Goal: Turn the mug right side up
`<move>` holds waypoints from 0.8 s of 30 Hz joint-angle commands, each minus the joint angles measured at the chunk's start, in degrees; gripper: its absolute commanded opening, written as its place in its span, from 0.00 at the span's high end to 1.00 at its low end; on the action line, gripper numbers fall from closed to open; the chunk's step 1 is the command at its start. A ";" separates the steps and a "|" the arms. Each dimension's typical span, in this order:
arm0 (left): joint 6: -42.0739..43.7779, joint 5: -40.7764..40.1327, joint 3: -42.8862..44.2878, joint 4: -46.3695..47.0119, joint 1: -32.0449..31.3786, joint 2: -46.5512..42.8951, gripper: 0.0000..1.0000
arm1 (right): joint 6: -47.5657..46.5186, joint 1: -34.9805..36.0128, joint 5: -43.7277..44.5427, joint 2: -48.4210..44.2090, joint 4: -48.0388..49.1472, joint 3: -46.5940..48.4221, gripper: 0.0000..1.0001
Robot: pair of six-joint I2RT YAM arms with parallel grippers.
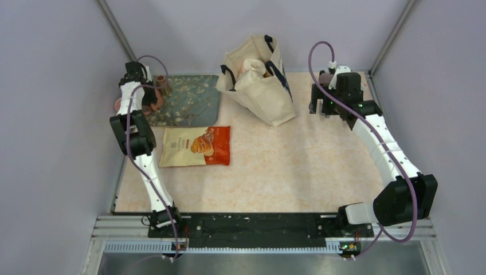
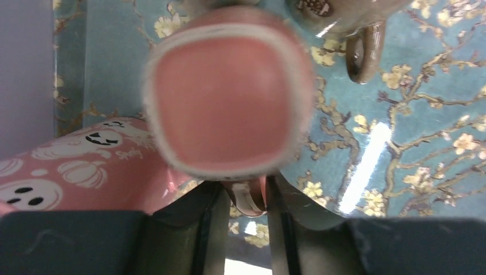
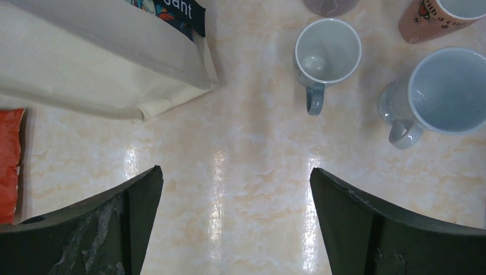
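Note:
A pink mug (image 2: 229,91) fills the left wrist view, its flat white-rimmed base facing the camera. My left gripper (image 2: 246,212) is shut on the mug's handle (image 2: 252,197), which sits between the two fingers, above the floral placemat (image 2: 412,143). In the top view the left gripper (image 1: 150,97) is at the placemat's left end (image 1: 192,103), and the mug is mostly hidden by it. My right gripper (image 3: 236,195) is open and empty above bare table at the back right (image 1: 322,107).
A pink ghost-print mug (image 2: 74,172) lies left of the held mug; a brown mug (image 2: 344,17) stands behind. Two grey-blue mugs (image 3: 326,54) (image 3: 441,91) and a peach mug (image 3: 435,17) stand upright near the right gripper. A tote bag (image 1: 258,80) and snack bag (image 1: 198,146) are mid-table.

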 commanded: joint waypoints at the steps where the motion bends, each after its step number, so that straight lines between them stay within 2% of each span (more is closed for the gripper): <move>1: -1.39 -0.41 2.50 1.25 -0.19 1.76 0.78 | 0.64 0.14 -2.08 -2.88 2.27 1.06 0.01; 4: -1.18 -0.33 2.13 0.76 -0.21 1.33 1.00 | 0.88 0.09 -2.25 -3.82 2.13 0.84 0.01; 7: -1.22 1.52 -1.93 1.62 -0.17 -1.83 1.00 | 1.49 0.16 -2.32 -5.15 2.18 0.46 0.01; 10: -1.60 6.83 -8.19 2.47 -0.21 -8.25 1.00 | 2.82 0.57 -6.14 -6.14 2.92 0.24 0.01; 14: -3.38 13.79 -16.21 1.39 -0.16 -16.61 1.00 | 4.77 5.92 -10.38 -7.40 7.78 -1.27 0.01; 19: -7.23 22.02 -28.38 5.30 -0.12 -26.41 1.00 | 11.15 15.51 -19.02 -6.66 24.26 -7.32 0.01; 24: -11.41 31.01 -34.06 4.90 -0.16 -31.62 1.00 | 16.69 26.41 -19.54 0.52 40.55 -10.50 0.01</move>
